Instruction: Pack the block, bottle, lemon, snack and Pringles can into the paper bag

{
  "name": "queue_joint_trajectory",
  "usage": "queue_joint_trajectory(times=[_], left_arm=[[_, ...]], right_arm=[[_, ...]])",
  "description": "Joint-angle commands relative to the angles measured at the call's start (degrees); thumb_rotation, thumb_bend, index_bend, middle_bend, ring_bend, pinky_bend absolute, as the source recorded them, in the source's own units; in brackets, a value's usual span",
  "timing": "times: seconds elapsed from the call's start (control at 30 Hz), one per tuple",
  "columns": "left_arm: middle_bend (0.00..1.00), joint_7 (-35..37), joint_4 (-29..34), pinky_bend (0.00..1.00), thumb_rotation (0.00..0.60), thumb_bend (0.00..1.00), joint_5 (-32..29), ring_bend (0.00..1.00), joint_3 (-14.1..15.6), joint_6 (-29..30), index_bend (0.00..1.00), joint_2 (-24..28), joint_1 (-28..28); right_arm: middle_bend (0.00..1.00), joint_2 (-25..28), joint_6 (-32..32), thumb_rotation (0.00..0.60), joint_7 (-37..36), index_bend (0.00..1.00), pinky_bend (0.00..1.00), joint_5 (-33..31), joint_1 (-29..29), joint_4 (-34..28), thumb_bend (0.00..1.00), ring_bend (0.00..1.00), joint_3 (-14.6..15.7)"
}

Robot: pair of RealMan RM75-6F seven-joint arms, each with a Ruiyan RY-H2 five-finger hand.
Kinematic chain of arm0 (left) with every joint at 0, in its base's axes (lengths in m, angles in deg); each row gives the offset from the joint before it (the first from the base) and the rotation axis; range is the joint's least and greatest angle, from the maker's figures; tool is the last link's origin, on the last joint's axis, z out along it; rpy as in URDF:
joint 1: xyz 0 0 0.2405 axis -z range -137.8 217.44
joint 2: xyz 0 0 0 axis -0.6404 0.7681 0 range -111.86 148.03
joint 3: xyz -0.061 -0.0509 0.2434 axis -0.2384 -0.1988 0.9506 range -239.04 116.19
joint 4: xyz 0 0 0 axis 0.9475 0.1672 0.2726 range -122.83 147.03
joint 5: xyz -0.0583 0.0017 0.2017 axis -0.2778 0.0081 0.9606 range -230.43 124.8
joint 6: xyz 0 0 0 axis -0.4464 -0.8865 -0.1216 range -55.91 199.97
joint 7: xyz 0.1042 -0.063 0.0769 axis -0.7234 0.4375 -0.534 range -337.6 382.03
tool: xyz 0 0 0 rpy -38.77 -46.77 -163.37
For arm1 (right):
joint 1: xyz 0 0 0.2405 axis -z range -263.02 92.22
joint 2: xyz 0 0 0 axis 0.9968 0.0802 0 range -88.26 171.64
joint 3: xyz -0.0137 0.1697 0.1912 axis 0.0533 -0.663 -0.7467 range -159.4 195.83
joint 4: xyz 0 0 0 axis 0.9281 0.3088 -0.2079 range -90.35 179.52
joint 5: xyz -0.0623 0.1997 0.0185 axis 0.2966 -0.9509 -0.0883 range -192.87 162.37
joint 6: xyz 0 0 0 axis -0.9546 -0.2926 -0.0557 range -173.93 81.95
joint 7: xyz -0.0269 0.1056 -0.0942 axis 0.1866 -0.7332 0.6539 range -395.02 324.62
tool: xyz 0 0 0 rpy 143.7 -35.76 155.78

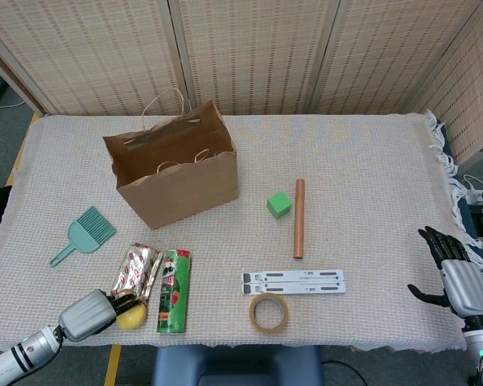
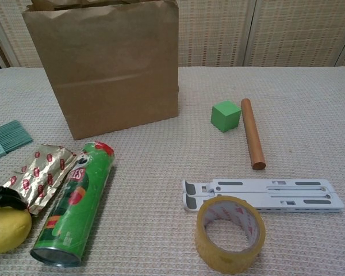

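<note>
The open brown paper bag (image 1: 177, 189) stands upright at the back left of the table. A green block (image 1: 278, 204) lies to its right. The green Pringles can (image 1: 174, 289) lies on its side near the front edge, with the foil snack pack (image 1: 135, 272) beside it on the left. My left hand (image 1: 92, 314) is at the front left corner, its black fingers (image 2: 3, 195) curled over the yellow lemon (image 1: 131, 317), which rests on the cloth. My right hand (image 1: 457, 277) hovers open off the table's right edge, holding nothing.
A brown wooden rod (image 1: 299, 218) lies right of the block. A white folding stand (image 1: 294, 281) and a tape roll (image 1: 269, 312) sit at the front middle. A teal brush (image 1: 84, 235) lies left of the bag.
</note>
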Motion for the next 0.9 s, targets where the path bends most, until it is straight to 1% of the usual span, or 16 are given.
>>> queue_joint_trajectory(times=[0.03,0.2,0.37,0.43,0.5,0.53,0.6,0.63,0.67,0.73,0.77,0.8,0.87,0.9], left_arm=[[0.69,-0.80,1.11,0.81,0.600,0.61,-1.26,0.64,-1.60,1.18,0.70,1.69,0.48],[0.71,-0.45,3.82,0.83,0.600,0.61,-4.38,0.66,-3.67,1.71,0.72,4.77,0.54],[0.72,-1.27,4.28,0.84,0.600,0.61,-5.74,0.67,-5.03,3.06,0.73,6.44,0.05],[0.72,-1.61,4.00,0.84,0.600,0.61,-7.01,0.67,-6.25,4.01,0.73,6.93,-0.30],[0.72,-1.54,3.87,0.84,0.600,0.61,-10.00,0.67,-8.48,5.05,0.73,7.62,-0.92],[0.72,-1.36,3.88,0.84,0.600,0.61,-11.77,0.67,-9.78,5.62,0.73,7.88,-1.27],[0.72,-0.36,4.25,0.83,0.600,0.61,-17.02,0.67,-13.58,7.11,0.73,8.15,-2.25],[0.72,0.52,5.00,0.83,0.600,0.61,-20.84,0.67,-16.27,7.90,0.73,8.03,-2.85],[0.72,1.58,6.01,0.83,0.600,0.62,-23.78,0.67,-18.37,8.29,0.73,7.95,-3.17],[0.72,4.12,9.13,0.83,0.600,0.61,-29.81,0.67,-22.64,8.45,0.73,8.03,-3.55],[0.72,5.71,11.97,0.83,0.600,0.61,-33.51,0.67,-25.42,8.22,0.73,8.30,-3.52],[0.72,6.59,14.27,0.83,0.600,0.61,-35.95,0.67,-27.36,7.91,0.73,8.66,-3.34],[0.72,6.48,18.74,0.83,0.600,0.61,-39.97,0.67,-31.14,7.06,0.73,9.55,-2.33],[0.72,6.03,20.17,0.83,0.600,0.62,-40.82,0.67,-32.28,6.49,0.73,9.95,-1.66]], right_arm=[[0.00,0.04,-0.03,0.600,0.03,0.00,0.05,-0.11,0.03,-0.02,0.09,0.00,-0.02],[0.00,-0.04,-0.12,0.600,-0.36,0.00,0.05,0.08,0.09,0.29,0.09,0.00,0.04],[0.00,-0.03,-0.17,0.600,-0.35,0.00,0.05,0.07,0.12,0.22,0.09,0.00,0.04],[0.00,-0.03,-0.19,0.600,-0.35,0.00,0.05,0.02,0.14,0.20,0.09,0.00,0.02],[0.00,-0.01,-0.23,0.600,-0.40,0.00,0.05,-0.02,0.15,0.18,0.09,0.00,-0.02],[0.00,-0.02,-0.24,0.600,-0.40,0.00,0.05,-0.02,0.15,0.17,0.09,0.00,-0.03],[0.00,-0.04,-0.19,0.600,-0.39,0.00,0.05,-0.06,0.13,0.17,0.09,0.00,-0.04],[0.00,-0.04,-0.16,0.600,-0.38,0.00,0.05,-0.07,0.11,0.18,0.09,0.00,-0.04],[0.00,-0.04,-0.13,0.600,-0.36,0.00,0.05,-0.06,0.10,0.17,0.09,0.00,-0.03],[0.00,-0.05,-0.09,0.600,-0.30,0.00,0.05,-0.06,0.08,0.14,0.09,0.00,-0.03],[0.00,-0.06,-0.08,0.600,-0.23,0.00,0.05,-0.06,0.07,0.09,0.09,0.00,-0.03],[0.00,-0.08,-0.08,0.600,-0.18,0.00,0.05,-0.07,0.07,0.06,0.09,0.00,-0.03],[0.00,-0.10,-0.09,0.600,-0.11,0.00,0.05,-0.08,0.07,0.06,0.09,0.00,-0.02],[0.00,-0.12,-0.10,0.600,-0.05,0.00,0.05,-0.06,0.07,0.06,0.09,0.00,-0.02]])
